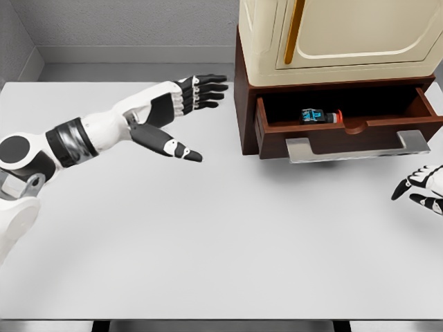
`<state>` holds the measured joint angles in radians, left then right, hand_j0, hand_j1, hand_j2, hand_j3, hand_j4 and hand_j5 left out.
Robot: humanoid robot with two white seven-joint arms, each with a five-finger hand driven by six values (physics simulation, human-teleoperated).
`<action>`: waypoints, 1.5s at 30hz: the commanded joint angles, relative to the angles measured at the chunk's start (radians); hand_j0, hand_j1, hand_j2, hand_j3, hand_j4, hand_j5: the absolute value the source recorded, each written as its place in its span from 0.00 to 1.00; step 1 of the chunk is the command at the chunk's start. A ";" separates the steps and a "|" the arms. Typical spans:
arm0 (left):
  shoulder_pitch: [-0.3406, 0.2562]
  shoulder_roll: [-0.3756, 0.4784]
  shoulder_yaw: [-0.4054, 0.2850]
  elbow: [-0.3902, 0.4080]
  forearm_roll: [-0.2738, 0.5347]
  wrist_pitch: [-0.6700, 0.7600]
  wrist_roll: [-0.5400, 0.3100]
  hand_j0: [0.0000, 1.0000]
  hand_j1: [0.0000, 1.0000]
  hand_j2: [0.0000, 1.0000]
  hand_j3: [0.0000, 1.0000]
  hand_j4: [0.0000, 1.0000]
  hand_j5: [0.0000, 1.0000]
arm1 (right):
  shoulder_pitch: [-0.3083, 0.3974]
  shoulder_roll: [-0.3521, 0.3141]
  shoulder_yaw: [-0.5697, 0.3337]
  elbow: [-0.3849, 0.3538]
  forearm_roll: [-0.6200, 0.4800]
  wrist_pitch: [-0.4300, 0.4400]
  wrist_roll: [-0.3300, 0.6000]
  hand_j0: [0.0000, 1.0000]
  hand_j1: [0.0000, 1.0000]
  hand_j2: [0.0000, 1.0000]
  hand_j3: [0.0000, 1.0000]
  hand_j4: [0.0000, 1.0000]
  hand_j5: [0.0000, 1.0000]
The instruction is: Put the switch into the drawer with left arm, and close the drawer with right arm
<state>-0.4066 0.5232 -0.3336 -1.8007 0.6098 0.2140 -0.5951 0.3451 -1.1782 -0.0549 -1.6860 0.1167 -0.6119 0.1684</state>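
White desk (208,242): we find switch (320,116) inside open drawer (346,128); right hand (422,190) nearer its handle (356,149), fingers loosely spread, empty; left hand (183,104) open, empty.

High head view over table (208,263)

We are seeing a dark reddish wood drawer (346,128) with a brushed metal handle (356,147), at two o'clock of the matt, smooth table (208,242).

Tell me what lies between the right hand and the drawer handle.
Nothing: in the head view, only bare table separates the right hand from the drawer handle.
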 commanded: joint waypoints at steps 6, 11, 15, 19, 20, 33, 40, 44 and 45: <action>0.417 0.072 0.395 0.084 -0.343 -0.740 -0.016 1.00 1.00 1.00 1.00 1.00 1.00 | -0.005 -0.014 -0.002 -0.004 -0.063 0.001 -0.001 0.50 0.50 0.50 0.50 0.50 0.50; 0.453 0.027 0.533 0.363 -0.360 -0.825 -0.016 1.00 1.00 1.00 1.00 1.00 1.00 | -0.015 -0.014 0.001 -0.009 -0.075 0.001 -0.001 0.50 0.50 0.50 0.50 0.50 0.50; 0.456 0.026 0.533 0.376 -0.363 -0.825 -0.016 1.00 1.00 1.00 1.00 1.00 1.00 | -0.029 -0.012 0.004 -0.023 -0.072 0.001 -0.001 0.50 0.50 0.50 0.50 0.50 0.50; 0.460 0.024 0.533 0.374 -0.394 -0.825 -0.016 1.00 1.00 1.00 1.00 1.00 1.00 | -0.043 -0.008 0.007 -0.037 -0.072 0.001 -0.001 0.50 0.50 0.50 0.50 0.50 0.50; 0.459 0.023 0.533 0.373 -0.394 -0.825 -0.016 1.00 1.00 1.00 1.00 1.00 1.00 | -0.054 -0.003 0.009 -0.044 -0.072 0.001 -0.001 0.50 0.50 0.50 0.50 0.50 0.50; 0.457 0.024 0.532 0.368 -0.398 -0.825 -0.016 1.00 1.00 1.00 1.00 1.00 1.00 | -0.227 0.028 0.167 -0.070 -0.074 0.001 0.000 0.51 0.51 0.51 0.51 0.51 0.51; 0.457 0.023 0.532 0.368 -0.398 -0.825 -0.016 1.00 1.00 1.00 1.00 1.00 1.00 | -0.235 0.028 0.171 -0.064 -0.068 0.001 0.002 0.51 0.51 0.51 0.51 0.51 0.51; 0.457 0.023 0.532 0.368 -0.398 -0.825 -0.016 1.00 1.00 1.00 1.00 1.00 1.00 | -0.235 0.028 0.176 -0.051 -0.066 0.001 0.002 0.51 0.51 0.51 0.51 0.51 0.51; 0.457 0.023 0.532 0.368 -0.398 -0.825 -0.016 1.00 1.00 1.00 1.00 1.00 1.00 | -0.235 0.028 0.176 -0.051 -0.066 0.001 0.002 0.51 0.51 0.51 0.51 0.51 0.51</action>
<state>0.0506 0.5453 0.1978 -1.4321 0.2033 -0.6130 -0.6111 0.1104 -1.1490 0.1196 -1.7416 0.0571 -0.6120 0.1706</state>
